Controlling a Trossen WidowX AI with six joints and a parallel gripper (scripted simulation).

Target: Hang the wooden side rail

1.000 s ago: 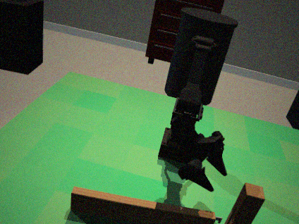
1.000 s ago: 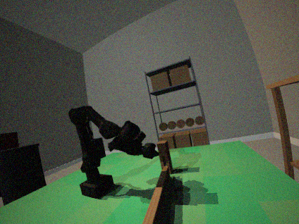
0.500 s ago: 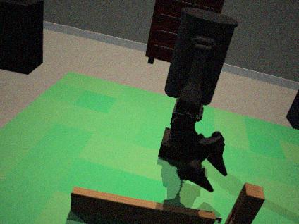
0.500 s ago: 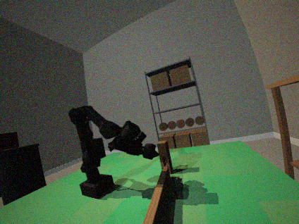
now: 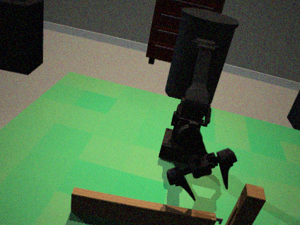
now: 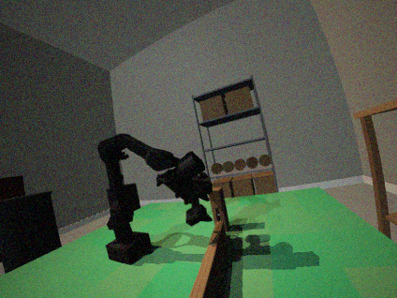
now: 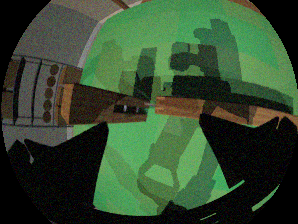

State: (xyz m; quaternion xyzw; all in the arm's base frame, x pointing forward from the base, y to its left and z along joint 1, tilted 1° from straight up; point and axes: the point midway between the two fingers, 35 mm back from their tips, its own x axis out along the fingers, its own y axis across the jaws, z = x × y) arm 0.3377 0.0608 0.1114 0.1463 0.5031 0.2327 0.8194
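Note:
The wooden side rail (image 5: 141, 204) (image 6: 204, 276) (image 7: 177, 106) stands on its long narrow edge on the green patterned table (image 5: 117, 124). A dark steel hook (image 5: 219, 221) sticks out of its end toward the headboard post (image 5: 255, 192) (image 6: 219, 203) (image 7: 82, 105). The post stands upright, with a narrow gap to the rail's end. Small pins (image 7: 131, 108) show in its slot in the wrist view. The hooks look low and off the pins; their exact contact is unclear. My gripper (image 5: 211, 194) (image 7: 154, 123) is open and empty, above and beside the rail's hook end, close to the post.
The arm's base (image 6: 128, 247) stands on the table behind the rail. A metal shelf (image 6: 231, 117) with boxes, a wooden frame (image 6: 375, 173) and dark cabinets (image 5: 21, 35) (image 6: 30, 230) stand beyond the table.

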